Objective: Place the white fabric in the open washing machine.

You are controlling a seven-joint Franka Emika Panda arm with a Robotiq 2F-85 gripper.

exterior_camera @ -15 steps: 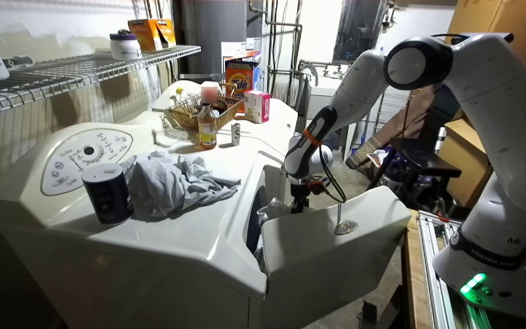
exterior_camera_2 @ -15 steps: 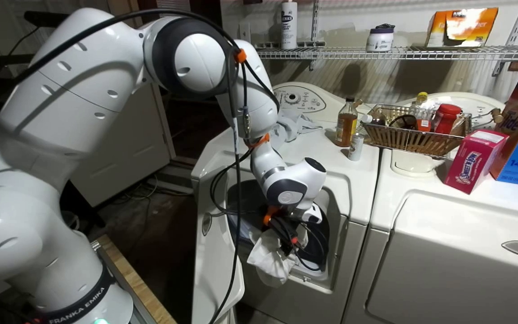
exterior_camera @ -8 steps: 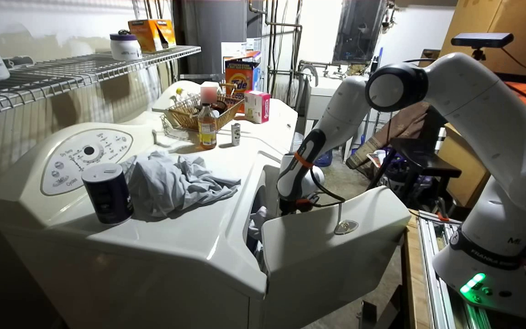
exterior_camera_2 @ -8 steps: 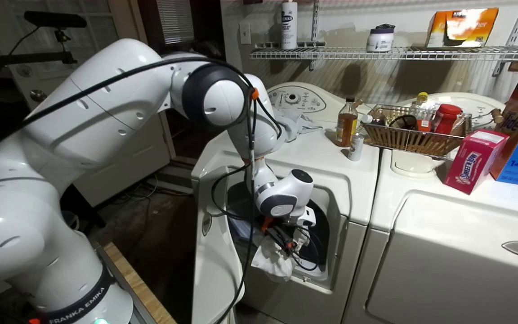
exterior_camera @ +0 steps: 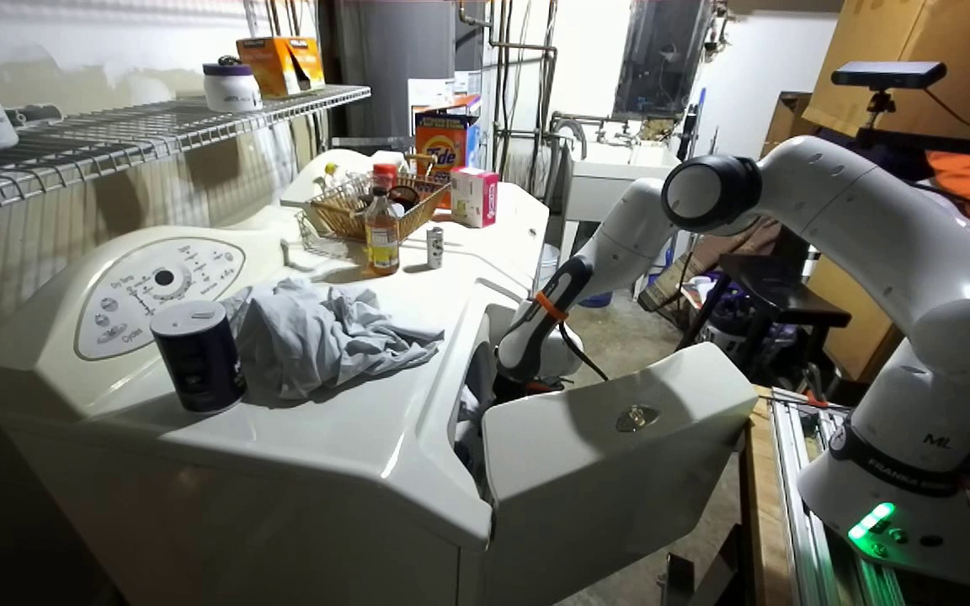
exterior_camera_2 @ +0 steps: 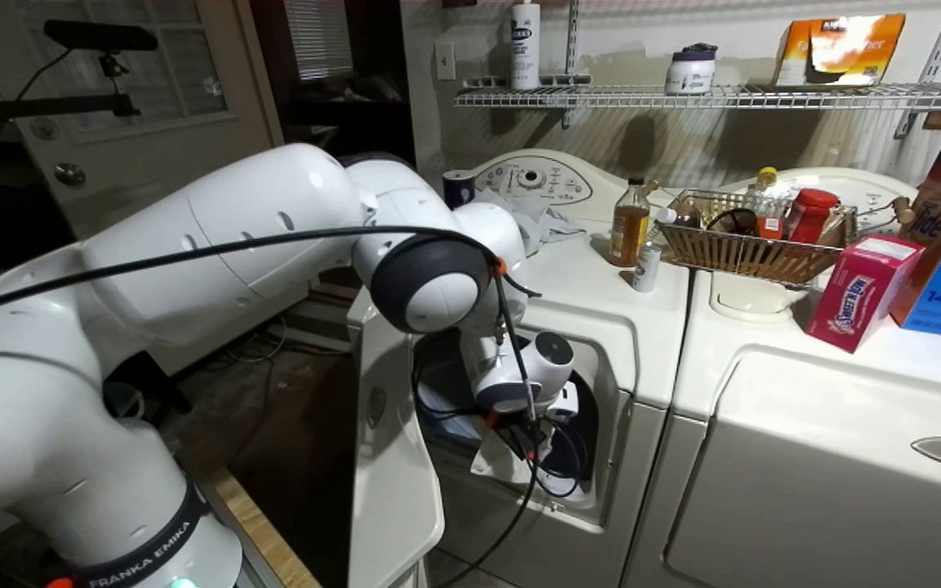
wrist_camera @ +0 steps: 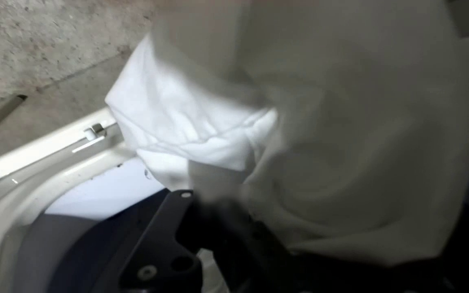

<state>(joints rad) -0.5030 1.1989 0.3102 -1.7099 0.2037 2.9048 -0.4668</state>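
Note:
The white fabric (wrist_camera: 177, 118) hangs in folds from my gripper (wrist_camera: 214, 207) and fills much of the wrist view. My gripper is shut on it; the exact pinch is dark and blurred. In an exterior view, the gripper (exterior_camera_2: 532, 445) is at the opening of the washing machine (exterior_camera_2: 622, 359), with part of the fabric (exterior_camera_2: 499, 461) hanging near the lower front rim. In an exterior view, the open door (exterior_camera: 603, 446) hides the fingers and most of the fabric; a bit of pale cloth (exterior_camera: 469, 404) shows in the gap. The machine's rim (wrist_camera: 47, 156) shows in the wrist view.
A grey cloth (exterior_camera: 325, 337) and a dark canister (exterior_camera: 199, 358) lie on the machine top. A bottle (exterior_camera_2: 629, 224), a small can (exterior_camera_2: 646, 268) and a basket (exterior_camera_2: 752, 249) stand farther along. The open door (exterior_camera_2: 393, 490) stands beside the arm. A wire shelf (exterior_camera_2: 724, 98) hangs above.
The arm has lowered and moved in toward the machine opening, carrying the fabric with it. Less of the fabric now shows in both exterior views.

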